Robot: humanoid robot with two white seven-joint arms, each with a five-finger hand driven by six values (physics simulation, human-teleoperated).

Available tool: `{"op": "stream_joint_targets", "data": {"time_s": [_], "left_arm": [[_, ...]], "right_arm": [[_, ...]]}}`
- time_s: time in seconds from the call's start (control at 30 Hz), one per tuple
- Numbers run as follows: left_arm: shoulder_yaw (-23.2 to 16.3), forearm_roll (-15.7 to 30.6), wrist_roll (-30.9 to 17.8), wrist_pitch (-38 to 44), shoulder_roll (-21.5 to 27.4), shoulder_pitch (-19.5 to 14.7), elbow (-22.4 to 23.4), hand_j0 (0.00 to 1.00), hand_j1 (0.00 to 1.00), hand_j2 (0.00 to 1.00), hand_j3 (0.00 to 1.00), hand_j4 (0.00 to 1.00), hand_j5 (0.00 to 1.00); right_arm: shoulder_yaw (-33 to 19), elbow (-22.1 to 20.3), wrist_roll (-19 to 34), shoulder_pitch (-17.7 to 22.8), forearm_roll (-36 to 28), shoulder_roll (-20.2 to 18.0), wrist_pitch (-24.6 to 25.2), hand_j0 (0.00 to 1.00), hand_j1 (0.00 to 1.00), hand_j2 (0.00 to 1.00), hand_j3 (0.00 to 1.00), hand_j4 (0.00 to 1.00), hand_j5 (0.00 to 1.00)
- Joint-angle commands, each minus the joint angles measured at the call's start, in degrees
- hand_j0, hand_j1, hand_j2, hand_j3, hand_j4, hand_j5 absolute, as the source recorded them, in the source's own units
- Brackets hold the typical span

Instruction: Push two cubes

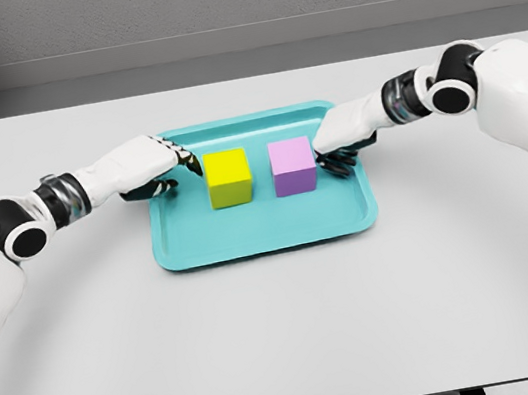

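Over tray's left rim: left hand (153, 167), palm down, fingers (185, 164) curled loosely and bunched, grasping nothing. Dark fingertips point toward the yellow cube (228, 177); a narrow gap shows between them and the cube's left face, so near but not touching as far as can be seen.

R side: right hand (343, 136) reaches in over tray's right rim, fingers (331, 161) likewise curled down, nothing held. Fingertips sit just beside the purple cube (292, 165), at its right face; contact vs. hairline gap — cannot tell from head view.

Cubes: both upright, flat on the teal tray (260, 234), side by side in upper half of tray, yellow on left, purple on right. Apart from each other, strip of tray floor visible btwn them. Approx same size.

Tray: rectangular w/ rounded corners and raised lip, lies flat on the grey table (287, 335), roughly centred, nearer the far edge than the near one.

Arms: left arm enters from lower left, right arm from upper right, both white w/ dark wrist joints, forearms angled inward toward tray.
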Motion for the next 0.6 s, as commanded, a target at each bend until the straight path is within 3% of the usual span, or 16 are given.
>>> {"op": "stream_joint_targets", "data": {"time_s": [0.0,0.57], "left_arm": [[-0.01,0.34,-0.44,0.10,-0.22,0.00,0.31,0.60,0.60,0.60,0.60,0.60,0.60],[-0.89,0.43,-0.53,0.10,-1.28,-0.09,0.31,0.60,0.60,0.60,0.60,0.60,0.60]], "right_arm": [[0.28,0.02,0.10,0.00,-0.68,0.74,0.12,0.12,0.12,0.12,0.12,0.12,0.12],[1.86,-0.07,0.10,-0.88,-0.68,2.50,0.12,0.12,0.12,0.12,0.12,0.12,0.12]]}}
